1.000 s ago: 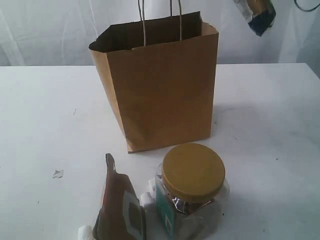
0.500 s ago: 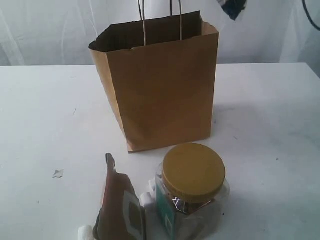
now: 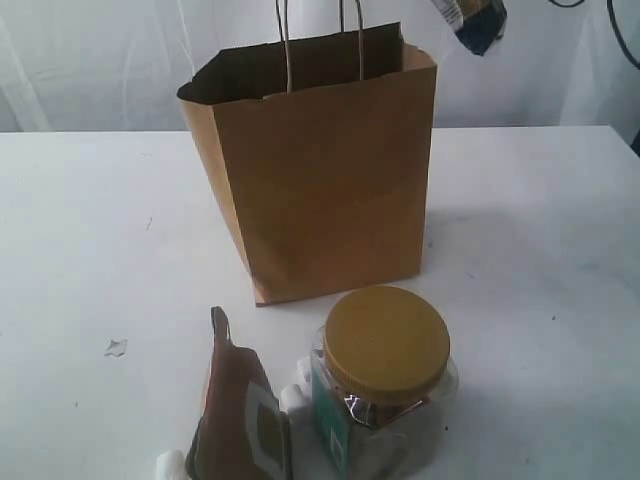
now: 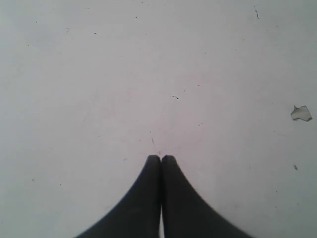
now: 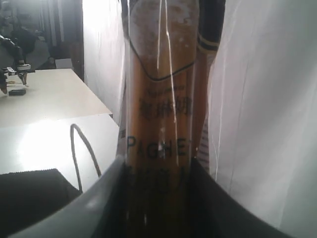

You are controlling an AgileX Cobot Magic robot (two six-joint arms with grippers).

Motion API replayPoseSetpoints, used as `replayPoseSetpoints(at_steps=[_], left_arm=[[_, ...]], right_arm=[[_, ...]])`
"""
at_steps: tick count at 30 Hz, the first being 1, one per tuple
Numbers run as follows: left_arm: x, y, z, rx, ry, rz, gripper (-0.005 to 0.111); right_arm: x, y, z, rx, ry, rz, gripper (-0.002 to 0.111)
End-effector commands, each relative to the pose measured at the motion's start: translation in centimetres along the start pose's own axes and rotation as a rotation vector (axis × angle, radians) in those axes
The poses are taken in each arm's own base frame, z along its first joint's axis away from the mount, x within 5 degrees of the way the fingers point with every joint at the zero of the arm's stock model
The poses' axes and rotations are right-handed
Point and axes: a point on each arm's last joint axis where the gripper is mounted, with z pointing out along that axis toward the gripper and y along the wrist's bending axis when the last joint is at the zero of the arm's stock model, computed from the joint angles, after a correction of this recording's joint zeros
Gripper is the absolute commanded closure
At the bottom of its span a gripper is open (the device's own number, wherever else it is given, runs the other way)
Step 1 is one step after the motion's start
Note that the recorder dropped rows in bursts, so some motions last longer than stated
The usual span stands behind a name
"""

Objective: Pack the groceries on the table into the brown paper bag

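Nearest, on white surface (image 3: pixel 80 220): brown-orange pouch (image 3: pixel 240 405) just beside upright clear jar w/ mustard lid (image 3: pixel 385 360). Behind both, brown paper bag (image 3: pixel 320 180) standing open, handles up. Up high by bag's top right corner, long spaghetti packet (image 3: pixel 470 18) w/ navy end, off surface, pinched btwn right jaws; left jaws pressed together over bare surface nr small scrap (image 4: pixel 300 113).

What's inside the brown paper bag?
Only the dark inner back wall shows through the open mouth of the brown paper bag; its front panel hides any contents. The navy-ended spaghetti packet hangs higher than its rim, not inside.
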Motion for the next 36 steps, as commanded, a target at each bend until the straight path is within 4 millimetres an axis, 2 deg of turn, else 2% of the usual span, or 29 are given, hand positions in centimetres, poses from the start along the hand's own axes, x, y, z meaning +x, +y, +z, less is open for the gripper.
replayPoseSetpoints(at_steps=[1,6,10,14,20,26,31,36], left_arm=[[0.1,0.0,0.0,0.001,-0.001,-0.002,0.107],[0.1,0.0,0.0,0.001,-0.001,-0.002,0.107],[0.1,0.0,0.0,0.001,-0.001,-0.002,0.107],[0.1,0.0,0.0,0.001,-0.001,-0.002,0.107],[0.1,0.0,0.0,0.001,-0.001,-0.002,0.107],[0.1,0.0,0.0,0.001,-0.001,-0.002,0.107],[0.1,0.0,0.0,0.001,-0.001,-0.002,0.107],[0.1,0.0,0.0,0.001,-0.001,-0.002,0.107]], right_arm=[[-2.2,0.4,-0.9,0.004,-0.068,0.072,0.108],[-3.4,1.1,-1.0,0.0,-0.069,0.116,0.108],[-4.3,1.4,-1.2,-0.009,-0.135,0.127,0.108],[-4.2,1.5,-0.9,-0.012,-0.134,0.101,0.108],[-4.5,2.1,-0.4,-0.029,-0.117,0.153,0.108],[-5.5,3.9,-1.0,0.016,0.105,0.172,0.108],[-7.4,5.3,-1.0,-0.001,0.071,0.153,0.108],[-8.2,6.7,-0.1,-0.031,0.07,0.14,0.108]])
